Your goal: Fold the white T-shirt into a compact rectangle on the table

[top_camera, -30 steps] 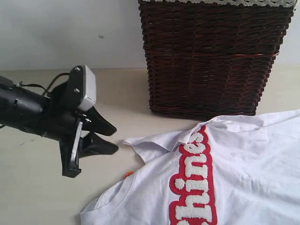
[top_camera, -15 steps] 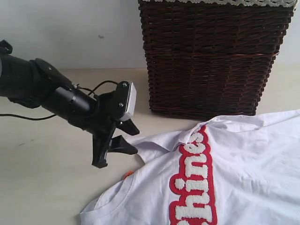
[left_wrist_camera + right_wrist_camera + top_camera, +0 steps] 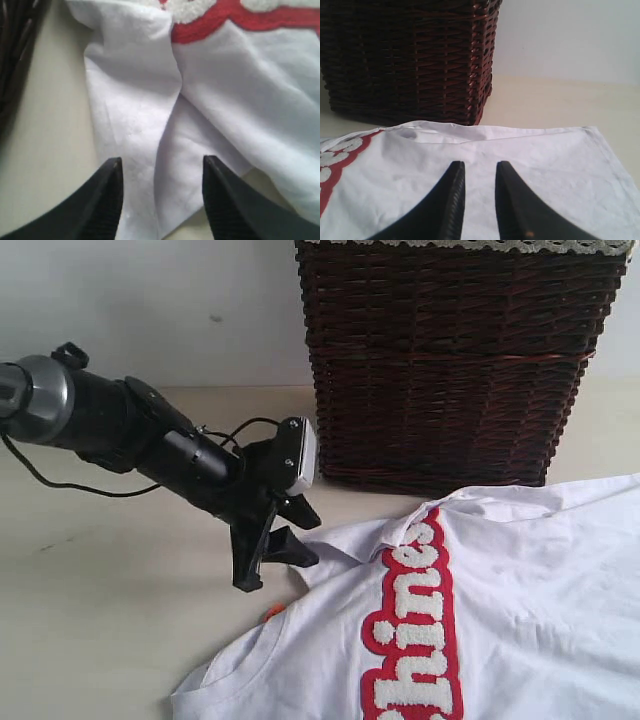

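The white T-shirt (image 3: 530,610) lies spread on the pale table (image 3: 90,630), its fuzzy red-outlined letters (image 3: 415,625) running down the chest and a small orange tag (image 3: 272,612) at the collar. My left gripper (image 3: 300,535) is open at the tip of the crumpled sleeve (image 3: 320,545). In the left wrist view the left gripper (image 3: 161,170) straddles the folded sleeve (image 3: 135,115) with the cloth between its fingers. The right gripper (image 3: 479,170) is open a little, hovering over the flat shirt body (image 3: 545,170); it does not show in the exterior view.
A dark brown wicker basket (image 3: 450,360) stands at the back, right behind the shirt's top edge; it also fills the far side of the right wrist view as the basket (image 3: 405,55). Bare table (image 3: 560,100) lies beside the basket.
My left arm has swung right and down across the table, bringing its open gripper from clear of the shirt to the sleeve's tip. The shirt has not moved.
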`<state>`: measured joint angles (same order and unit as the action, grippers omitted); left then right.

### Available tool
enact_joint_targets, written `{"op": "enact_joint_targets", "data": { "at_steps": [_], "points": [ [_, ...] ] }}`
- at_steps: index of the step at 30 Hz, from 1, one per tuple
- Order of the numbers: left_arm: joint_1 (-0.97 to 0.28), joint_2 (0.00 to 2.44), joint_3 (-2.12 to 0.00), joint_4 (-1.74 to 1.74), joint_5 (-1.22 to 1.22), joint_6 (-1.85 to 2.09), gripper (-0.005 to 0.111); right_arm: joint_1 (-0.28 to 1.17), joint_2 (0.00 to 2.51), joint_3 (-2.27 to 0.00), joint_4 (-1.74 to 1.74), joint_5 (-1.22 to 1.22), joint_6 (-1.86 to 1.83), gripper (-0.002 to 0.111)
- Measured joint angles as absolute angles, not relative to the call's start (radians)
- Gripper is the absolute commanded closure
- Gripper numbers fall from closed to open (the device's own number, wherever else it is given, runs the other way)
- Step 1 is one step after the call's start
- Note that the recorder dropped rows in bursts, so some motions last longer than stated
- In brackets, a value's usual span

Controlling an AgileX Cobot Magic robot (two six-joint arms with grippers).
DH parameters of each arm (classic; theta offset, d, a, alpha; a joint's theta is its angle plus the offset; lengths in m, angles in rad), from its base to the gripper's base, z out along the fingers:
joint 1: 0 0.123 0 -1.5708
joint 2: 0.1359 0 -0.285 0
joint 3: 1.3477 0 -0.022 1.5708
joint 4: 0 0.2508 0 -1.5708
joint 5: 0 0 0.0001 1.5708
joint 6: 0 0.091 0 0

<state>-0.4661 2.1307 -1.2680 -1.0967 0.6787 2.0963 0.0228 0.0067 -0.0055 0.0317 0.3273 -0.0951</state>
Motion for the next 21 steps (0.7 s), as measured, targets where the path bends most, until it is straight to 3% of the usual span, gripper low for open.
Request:
{"op": "enact_joint_targets", "data": {
  "at_steps": [4,12,21],
  "points": [
    [-0.468,2.176,-1.273,-1.085,0.661,2.096,0.064,0.023,0.007,-0.006,0.032,0.327,-0.095,0.085],
    [-0.469,2.199,-1.282,-1.161,0.601,2.096,0.107,0.023,0.007,-0.006,0.032,0.327,-0.095,0.085],
    [-0.470,2.197,-1.283,-1.169,0.544,2.096,0.107,0.023,0.007,-0.006,0.032,0.327,-0.095,0.085]
  ]
}}
